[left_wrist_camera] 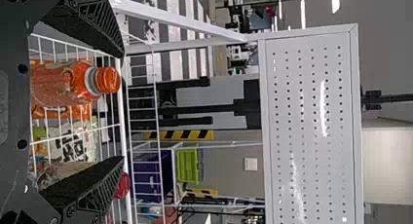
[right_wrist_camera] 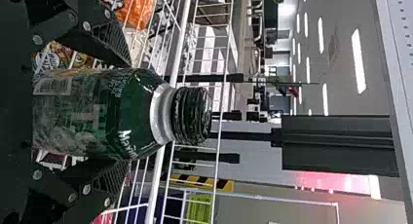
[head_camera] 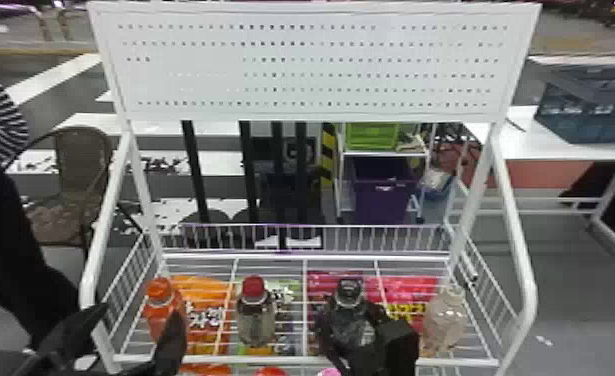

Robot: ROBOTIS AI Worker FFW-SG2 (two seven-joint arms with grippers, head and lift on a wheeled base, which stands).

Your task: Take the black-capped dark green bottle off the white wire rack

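In the head view my right gripper [head_camera: 349, 325] is at the front of the white wire rack [head_camera: 305, 256], closing on the black-capped dark green bottle [head_camera: 349, 307]. The dark green bottle [right_wrist_camera: 139, 114] shows large in the right wrist view, with the fingers of my right gripper [right_wrist_camera: 129, 113] against its two sides. Its black cap stays clear of them; the bottle base is hidden. My left gripper [head_camera: 138, 312] stands open at the rack's front left, near an orange-capped bottle [head_camera: 161, 307]. In the left wrist view the left gripper [left_wrist_camera: 122, 106] has its fingers wide apart.
A red-capped bottle [head_camera: 255, 312] stands left of the green one, a clear bottle [head_camera: 445, 320] to its right. Colourful packets [head_camera: 203, 305] show below the wires. The rack has side rails, a front bar [head_camera: 271, 359] and a perforated white panel [head_camera: 311, 65] above.
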